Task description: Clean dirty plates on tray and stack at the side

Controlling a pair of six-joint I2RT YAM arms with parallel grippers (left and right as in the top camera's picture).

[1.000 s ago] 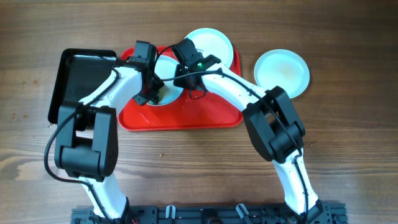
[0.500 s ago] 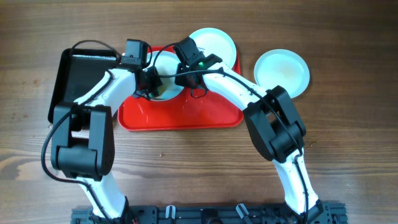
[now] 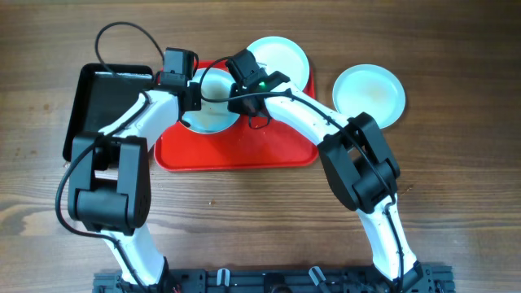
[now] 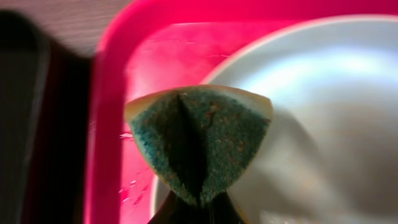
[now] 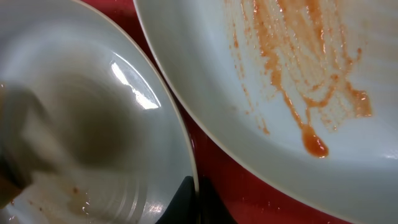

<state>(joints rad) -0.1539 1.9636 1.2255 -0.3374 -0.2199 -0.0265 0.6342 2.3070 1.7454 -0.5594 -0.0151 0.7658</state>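
One plate [image 3: 213, 112] lies at the left of the red tray [image 3: 244, 153]. My left gripper [image 3: 190, 96] is shut on a green sponge [image 4: 199, 140] folded in a wedge, held over that plate's [image 4: 323, 112] left rim. My right gripper [image 3: 242, 99] is shut on the same plate's right rim [image 5: 194, 180]. A second plate [image 3: 281, 55] with orange sauce streaks [image 5: 298, 74] sits at the tray's back right. A third plate [image 3: 370, 94] lies on the table to the right of the tray.
A glossy black tray [image 3: 102, 106] lies on the wooden table just left of the red tray, and its edge shows in the left wrist view [image 4: 37, 124]. Both arms cross over the red tray's back half.
My left gripper has moved with the sponge across the plate toward its far left edge. My right gripper keeps its hold on the plate's rim.
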